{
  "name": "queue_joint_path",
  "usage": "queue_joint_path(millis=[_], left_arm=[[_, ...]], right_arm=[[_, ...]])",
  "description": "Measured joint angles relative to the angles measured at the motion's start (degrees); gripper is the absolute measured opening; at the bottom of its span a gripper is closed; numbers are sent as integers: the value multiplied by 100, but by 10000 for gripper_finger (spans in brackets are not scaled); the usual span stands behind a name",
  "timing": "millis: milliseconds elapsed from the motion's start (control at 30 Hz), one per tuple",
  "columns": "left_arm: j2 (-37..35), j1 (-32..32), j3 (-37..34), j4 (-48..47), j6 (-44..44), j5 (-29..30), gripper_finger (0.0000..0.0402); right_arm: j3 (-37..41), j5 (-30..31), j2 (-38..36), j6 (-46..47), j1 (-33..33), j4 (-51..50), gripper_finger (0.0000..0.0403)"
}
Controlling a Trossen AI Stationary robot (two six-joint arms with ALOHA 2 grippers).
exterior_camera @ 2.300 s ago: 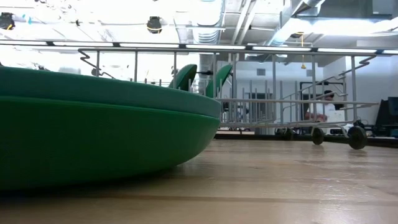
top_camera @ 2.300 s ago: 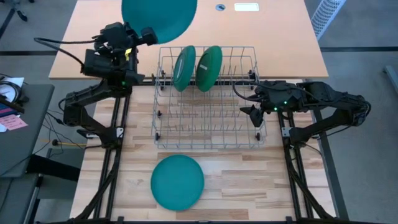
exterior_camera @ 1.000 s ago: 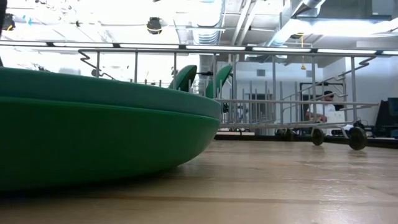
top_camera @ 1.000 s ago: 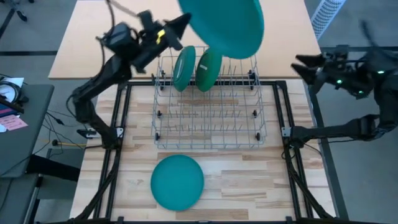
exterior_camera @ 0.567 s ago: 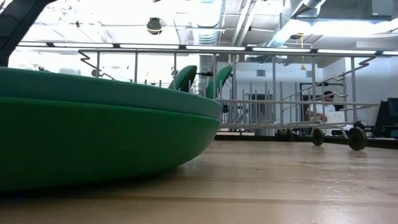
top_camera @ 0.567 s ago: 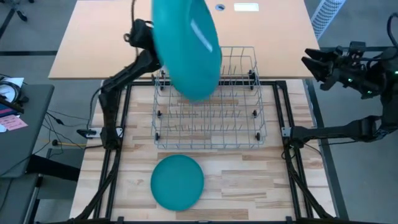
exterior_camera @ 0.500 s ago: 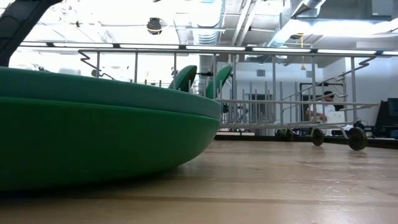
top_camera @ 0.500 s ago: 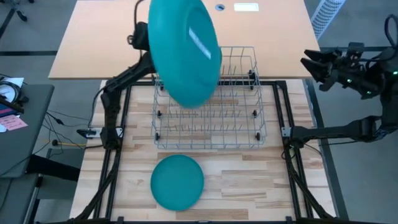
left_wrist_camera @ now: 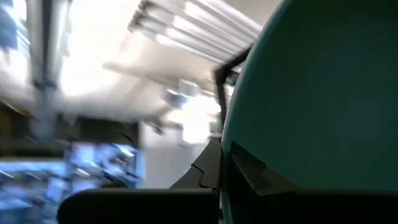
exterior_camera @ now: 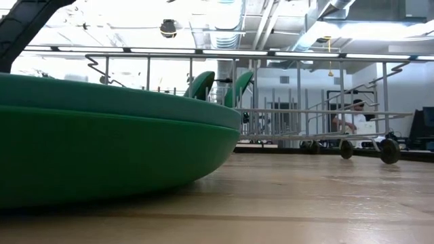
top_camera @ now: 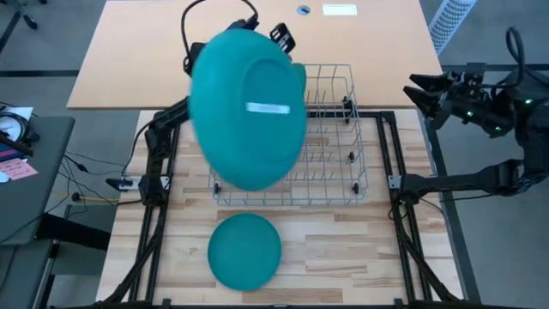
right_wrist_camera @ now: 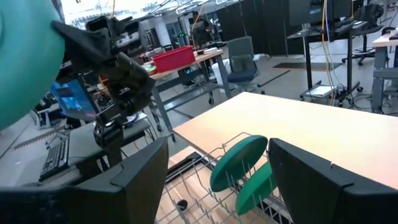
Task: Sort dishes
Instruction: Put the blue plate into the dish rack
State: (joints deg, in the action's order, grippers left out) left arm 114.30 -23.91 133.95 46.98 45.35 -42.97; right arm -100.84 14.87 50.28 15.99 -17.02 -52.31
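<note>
Nearest the low camera, a stack of teal plates [exterior_camera: 102, 135] flat on the wooden table [exterior_camera: 305, 196], rims level, faces up; from above, seen as one round disc [top_camera: 244, 250] at the near edge of the slatted top, well apart from everything else. Beyond it, the wire rack [top_camera: 330, 159] at mid-table, long sides running left to right. Standing in its far row, two green plates [right_wrist_camera: 238, 163] on edge, side by side and slightly tilted — visible in the low view as two upright rims [exterior_camera: 201, 83] between the wires, hidden from above by the raised dish.

Held high over the rack's left half, a large teal plate [top_camera: 247, 109], underside turned up toward the overhead camera with a pale label near its centre, tilted rather than level, its longer apparent axis running near to far. Pinched at its far rim by the left gripper [top_camera: 283, 36], fingers [left_wrist_camera: 239, 168] pressed together on the plate's edge [left_wrist_camera: 311, 106].

Off past the table's right edge, raised clear of the rack, the right gripper [top_camera: 420, 90] — fingers [right_wrist_camera: 143, 180] spread wide, holding nothing, pointing toward the rack.
</note>
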Motion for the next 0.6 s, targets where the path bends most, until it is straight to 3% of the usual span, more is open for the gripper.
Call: queue_joint_path(millis=[167, 433, 600], left_arm=[[1, 66, 51, -615, -1723, 1104, 0], [-295, 334, 87, -2751, -4634, 2124, 0], [-678, 607, 101, -4134, -6059, 3738, 0]], right_arm=[[0, -2, -11, 2, 0, -41, 282], [0, -2, -11, 47, 0, -61, 282], [0, 2, -11, 46, 0, -59, 282]])
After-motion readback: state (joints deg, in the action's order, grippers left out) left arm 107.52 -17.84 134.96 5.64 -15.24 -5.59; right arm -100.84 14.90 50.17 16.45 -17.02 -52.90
